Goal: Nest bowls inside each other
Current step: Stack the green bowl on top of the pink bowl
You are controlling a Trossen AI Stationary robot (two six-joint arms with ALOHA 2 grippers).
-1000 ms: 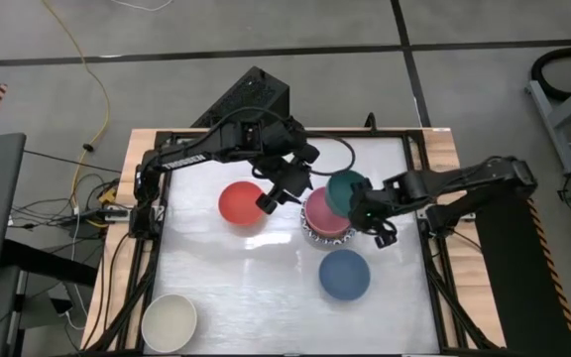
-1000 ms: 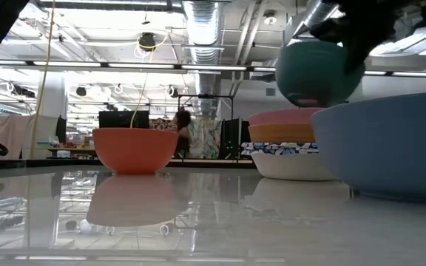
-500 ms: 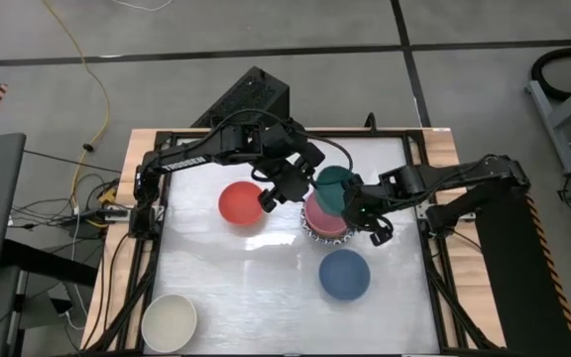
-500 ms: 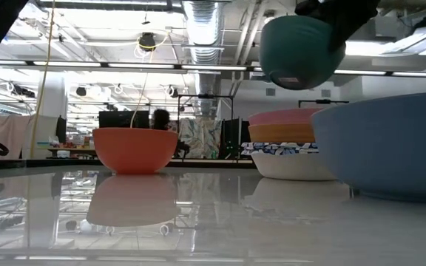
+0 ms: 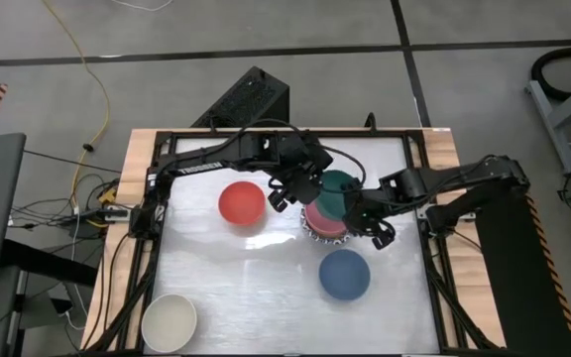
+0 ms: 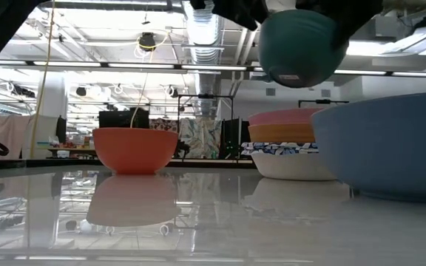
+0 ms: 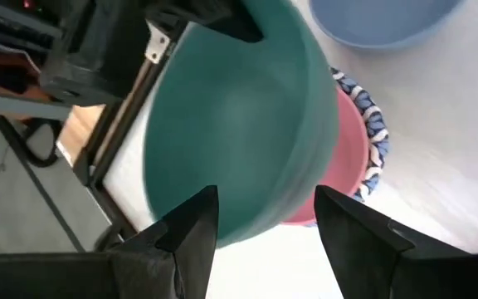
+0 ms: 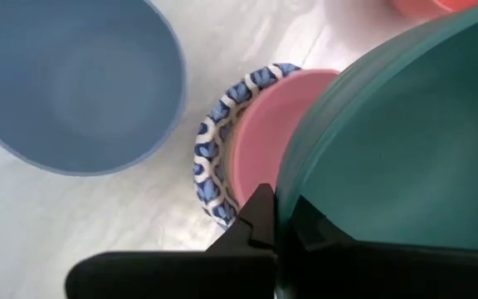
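A dark green bowl (image 5: pixel 337 186) hangs tilted above a stack (image 5: pixel 323 224) of a pink bowl (image 6: pixel 283 117), an orange bowl (image 6: pixel 279 133) and a white bowl with a blue-patterned rim (image 6: pixel 291 159). My right gripper (image 5: pixel 357 206) is shut on the green bowl's rim. My left gripper (image 5: pixel 291 188) is open at the bowl's left side. In the left wrist view its fingers (image 7: pixel 196 223) stand on either side of the bowl's lower wall (image 7: pixel 251 218), and I cannot tell whether they touch it. A red bowl (image 5: pixel 241 203), a blue bowl (image 5: pixel 345 275) and a cream bowl (image 5: pixel 170 320) rest on their bases on the table. My right gripper holds the green bowl by its rim (image 8: pixel 282 199) on the side toward the table's right, one finger (image 8: pixel 257 218) outside the wall and one inside. The fingers slant down from the right. The bowl is lifted clear, tilted, above the pink bowl.
The white tabletop (image 5: pixel 256 268) lies bare between the red, blue and cream bowls. A black frame (image 5: pixel 152 213) edges the table. The blue bowl stands just on the near side of the stack.
My right gripper has raised the green bowl and carried it a little toward the table's left, over the stack. My left gripper has moved right and down toward the bowl and rolled, staying open.
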